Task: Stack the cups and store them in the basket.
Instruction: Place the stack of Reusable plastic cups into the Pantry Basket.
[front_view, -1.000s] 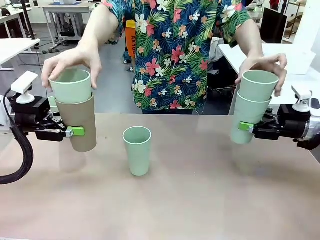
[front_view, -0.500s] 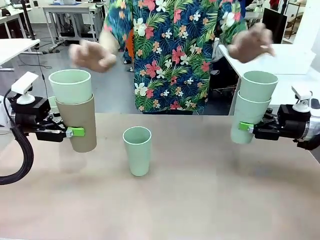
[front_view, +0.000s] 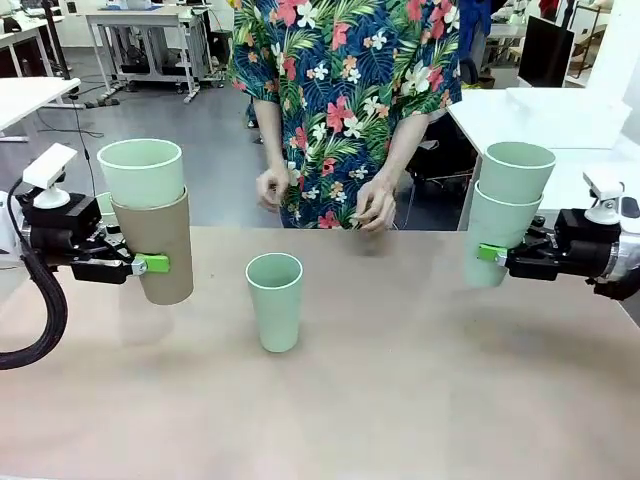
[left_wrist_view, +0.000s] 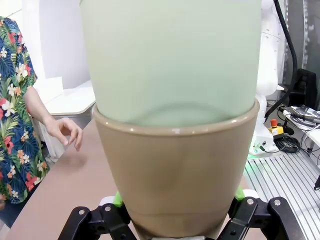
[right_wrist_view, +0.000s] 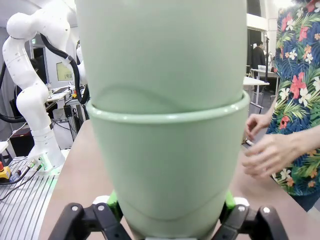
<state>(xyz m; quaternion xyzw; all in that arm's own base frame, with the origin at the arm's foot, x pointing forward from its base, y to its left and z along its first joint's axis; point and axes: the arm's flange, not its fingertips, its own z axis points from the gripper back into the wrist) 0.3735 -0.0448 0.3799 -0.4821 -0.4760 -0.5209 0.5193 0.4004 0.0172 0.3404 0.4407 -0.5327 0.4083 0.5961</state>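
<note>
My left gripper is shut on a tan brown cup held upright above the table's left side, with a mint green cup nested in it. In the left wrist view the tan cup sits between the fingers. At the right, my right gripper is shut on a green cup that carries another green cup inside. A single green cup stands upright on the table between the arms. The basket is out of view.
A person in a flowered shirt stands at the far edge, both hands held low just above the table's far rim, apart from every cup. A white table stands behind at the right.
The person's hands have let go of the top cups on both stacks and dropped back to the far table edge. Neither arm nor any cup has moved.
</note>
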